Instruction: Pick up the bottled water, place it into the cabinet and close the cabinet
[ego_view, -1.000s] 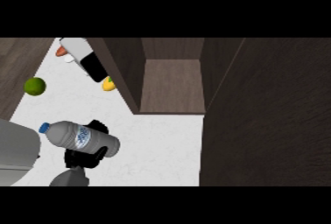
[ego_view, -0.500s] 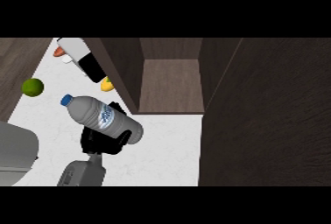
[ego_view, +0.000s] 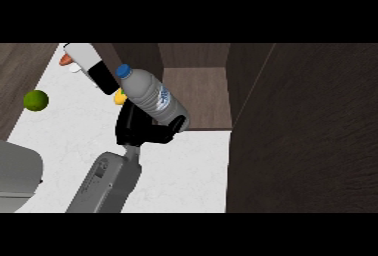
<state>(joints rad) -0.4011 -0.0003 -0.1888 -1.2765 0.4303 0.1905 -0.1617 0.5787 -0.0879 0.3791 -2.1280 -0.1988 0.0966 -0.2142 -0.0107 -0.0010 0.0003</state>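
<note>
The bottled water (ego_view: 151, 97) is a clear bottle with a blue cap and a blue-printed label, tilted with its cap toward the upper left. My left hand (ego_view: 144, 127) is curled round its lower end and holds it above the white counter (ego_view: 184, 170), just in front of the open cabinet (ego_view: 196, 92). The bottle's base overlaps the left edge of the cabinet's brown shelf. The cabinet's dark door (ego_view: 303, 130) stands open and fills the right side of the view. My right hand does not show.
A green lime (ego_view: 35, 100) lies on the counter at the left. A white and black object (ego_view: 87, 65) with an orange-red thing beside it sits at the top left, and a yellow thing (ego_view: 117, 98) peeks out behind the bottle. A grey shape (ego_view: 16, 170) fills the lower left corner.
My left hand has carried the bottle up and to the right, from over the counter to the cabinet's opening. The bottle now stands more upright.
</note>
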